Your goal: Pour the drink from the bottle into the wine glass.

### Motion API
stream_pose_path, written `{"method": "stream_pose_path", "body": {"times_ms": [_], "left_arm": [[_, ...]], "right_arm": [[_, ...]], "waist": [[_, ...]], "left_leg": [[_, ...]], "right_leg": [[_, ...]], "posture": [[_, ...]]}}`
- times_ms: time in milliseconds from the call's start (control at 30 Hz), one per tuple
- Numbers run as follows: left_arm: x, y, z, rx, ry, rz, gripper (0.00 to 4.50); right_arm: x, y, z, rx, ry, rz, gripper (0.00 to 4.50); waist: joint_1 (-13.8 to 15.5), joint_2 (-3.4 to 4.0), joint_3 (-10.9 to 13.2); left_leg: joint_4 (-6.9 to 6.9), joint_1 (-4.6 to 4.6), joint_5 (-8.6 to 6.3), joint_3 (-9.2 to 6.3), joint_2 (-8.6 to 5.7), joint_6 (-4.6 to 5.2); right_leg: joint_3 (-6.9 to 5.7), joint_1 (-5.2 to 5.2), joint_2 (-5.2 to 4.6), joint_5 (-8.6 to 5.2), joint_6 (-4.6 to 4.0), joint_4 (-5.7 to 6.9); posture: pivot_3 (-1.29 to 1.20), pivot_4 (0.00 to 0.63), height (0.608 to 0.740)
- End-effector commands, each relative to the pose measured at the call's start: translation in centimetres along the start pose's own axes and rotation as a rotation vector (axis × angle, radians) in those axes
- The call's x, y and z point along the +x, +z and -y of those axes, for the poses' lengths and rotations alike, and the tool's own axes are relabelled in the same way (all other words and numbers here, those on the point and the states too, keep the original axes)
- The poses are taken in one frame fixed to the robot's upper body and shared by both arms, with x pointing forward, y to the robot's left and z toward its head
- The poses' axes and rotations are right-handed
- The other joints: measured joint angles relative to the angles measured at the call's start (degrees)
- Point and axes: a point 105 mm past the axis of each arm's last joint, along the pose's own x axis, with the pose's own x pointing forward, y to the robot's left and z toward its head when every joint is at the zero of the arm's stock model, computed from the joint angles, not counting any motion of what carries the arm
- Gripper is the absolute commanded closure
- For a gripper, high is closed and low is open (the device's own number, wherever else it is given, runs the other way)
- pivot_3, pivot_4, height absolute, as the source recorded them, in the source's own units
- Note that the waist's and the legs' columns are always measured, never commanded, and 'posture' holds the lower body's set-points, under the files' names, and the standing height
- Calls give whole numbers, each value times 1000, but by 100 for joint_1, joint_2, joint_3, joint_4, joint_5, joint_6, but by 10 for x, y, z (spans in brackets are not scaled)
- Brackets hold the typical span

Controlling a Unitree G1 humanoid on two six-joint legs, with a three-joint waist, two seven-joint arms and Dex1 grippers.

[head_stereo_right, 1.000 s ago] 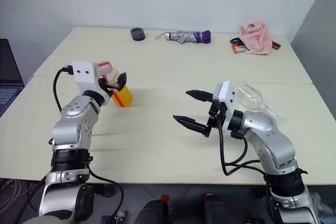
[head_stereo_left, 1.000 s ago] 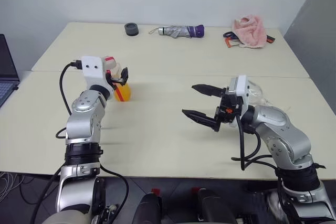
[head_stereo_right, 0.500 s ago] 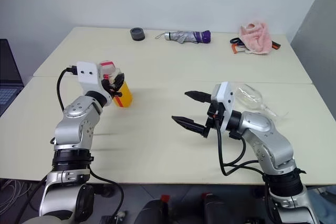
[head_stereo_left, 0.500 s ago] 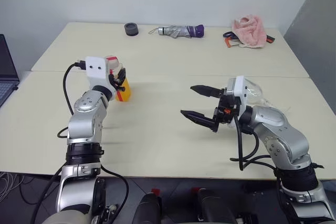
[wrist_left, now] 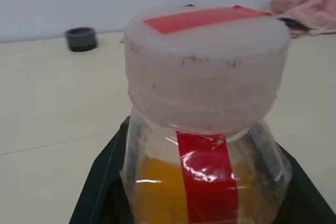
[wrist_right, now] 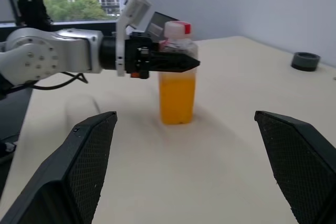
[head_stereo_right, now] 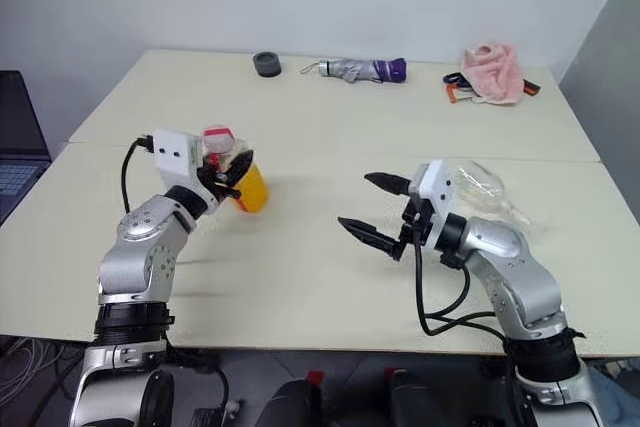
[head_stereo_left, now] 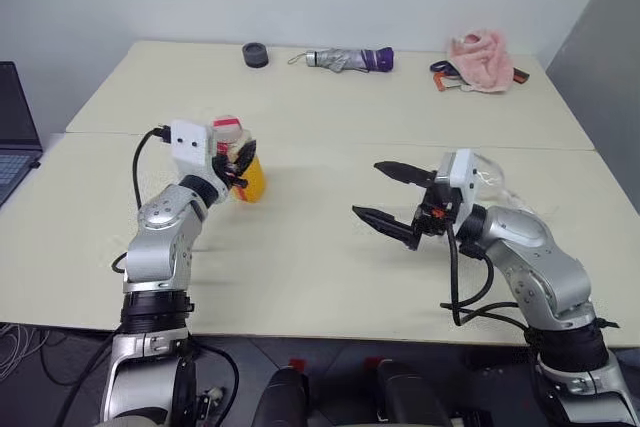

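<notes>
No text, brand, number or sign can be read; the red stripe label (wrist_left: 207,174) on the small clear plastic bottle (wrist_left: 205,129) is plain, without any letters

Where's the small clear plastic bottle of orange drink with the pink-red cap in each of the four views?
Left eye view: small clear plastic bottle, left of centre, in the left gripper.
Right eye view: bottle, left of centre.
Left wrist view: close up, cap centre, drink below.
Right wrist view: upper centre, standing on the table.
Shared landmark: dark grey ring on the far table.
</notes>
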Motion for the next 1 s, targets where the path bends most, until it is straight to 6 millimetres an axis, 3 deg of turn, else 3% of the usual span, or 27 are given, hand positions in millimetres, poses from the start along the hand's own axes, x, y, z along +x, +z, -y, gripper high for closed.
{"method": "stream_pose_path", "body": {"times_ms": [33, 200, 333, 567, 800, 1000], "left_arm": [[4, 22, 48, 8, -289, 79, 2631], [4, 22, 110, -36, -703, 67, 2637], [3, 22, 134, -13, -928, 51, 2651], [11, 14, 149, 84, -1095, 27, 2651], [18, 10, 154, 158, -1121, 46, 2652], [18, 9, 156, 179, -1119, 63, 2653]], "right_arm": [[-22, 11, 8, -84, -93, 11, 0], [-48, 15, 5, -60, -166, -37, 0], [-52, 29, -3, -47, -166, -32, 0], [-27, 41, -11, -44, -125, -55, 0], [2, 40, -21, -37, -51, -76, 0], [14, 35, -15, -33, -56, -58, 0]], "waist": [[20, -1, 0], [-12, 1, 2], [-59, 3, 3], [-115, 4, 4], [-88, 4, 4], [-66, 4, 4]], "left_leg": [[0, -2, 0, -2, -1, 0], [0, -1, 0, 5, -8, 0], [-1, 5, 0, 4, -8, 1], [-1, 12, 0, 11, -1, 2], [-2, -2, -1, 9, -3, 3], [-1, -3, -1, 7, -4, 3]], "right_leg": [[-2, 0, -2, 0, 0, -2], [2, 0, 5, 0, 1, -4], [3, 0, 23, -1, 0, -1], [15, 0, 40, -6, 7, 4], [12, -3, 35, -1, 0, -17], [9, -3, 32, -1, 0, -17]], "posture": [[0, 150, 740], [0, 150, 740], [0, 150, 740], [0, 150, 740], [0, 150, 740], [0, 150, 740]]}}
